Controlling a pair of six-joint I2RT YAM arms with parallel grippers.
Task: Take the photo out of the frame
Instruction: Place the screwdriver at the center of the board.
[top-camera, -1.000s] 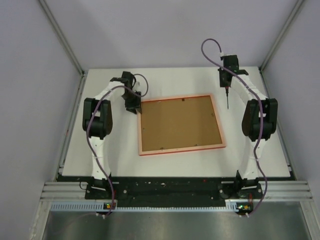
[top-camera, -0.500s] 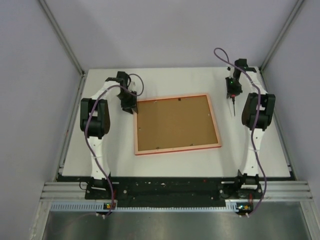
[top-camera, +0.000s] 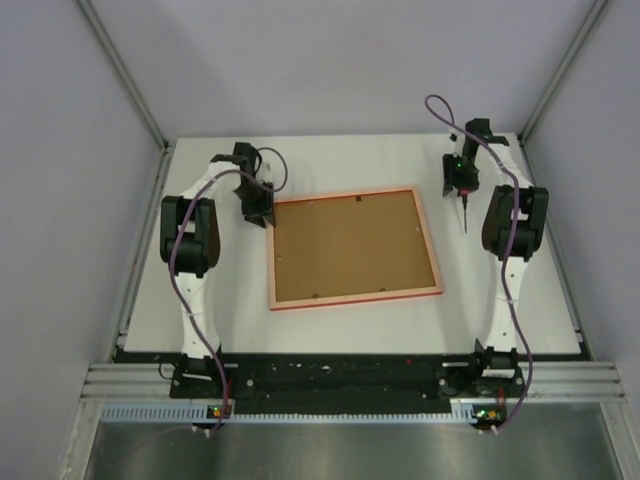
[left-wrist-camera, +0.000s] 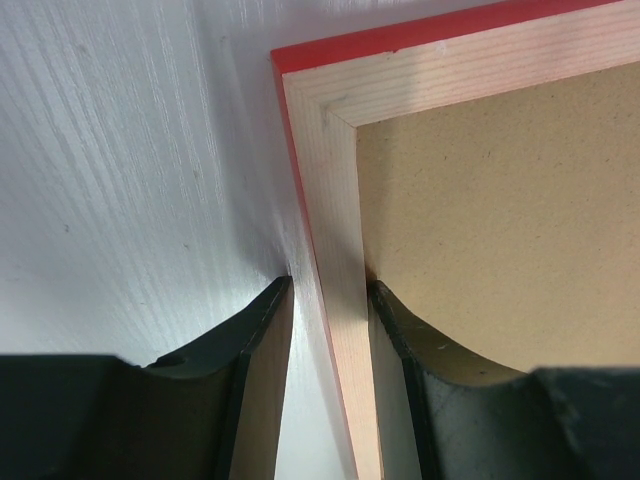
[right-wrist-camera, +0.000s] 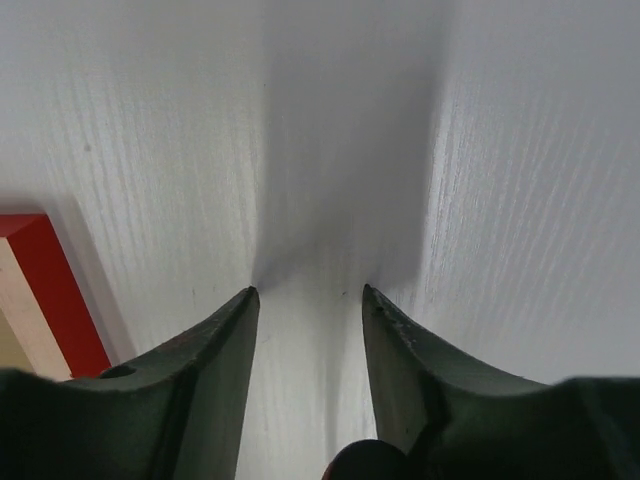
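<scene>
The frame (top-camera: 355, 298) lies face down in the middle of the table, its pale rim around a brown backing board (top-camera: 350, 248). The photo is hidden beneath that board. My left gripper (top-camera: 262, 215) stands at the frame's far left corner. In the left wrist view, the left gripper (left-wrist-camera: 328, 282) is open astride the frame's left rim (left-wrist-camera: 338, 200). One finger rests on the backing board (left-wrist-camera: 500, 200) against the rim's inner edge; the other is on the table, a thin gap from the red outer edge. My right gripper (top-camera: 464, 212) (right-wrist-camera: 308, 290) is open over bare table, right of the frame's red corner (right-wrist-camera: 60, 290).
White tabletop (top-camera: 350, 160) between grey walls, with metal rails along both sides. Both arm bases stand on the black strip at the near edge (top-camera: 340, 375).
The frame has slid left and turned a little with the left gripper at its corner. The right gripper has come down toward the table, and its jaws have parted.
</scene>
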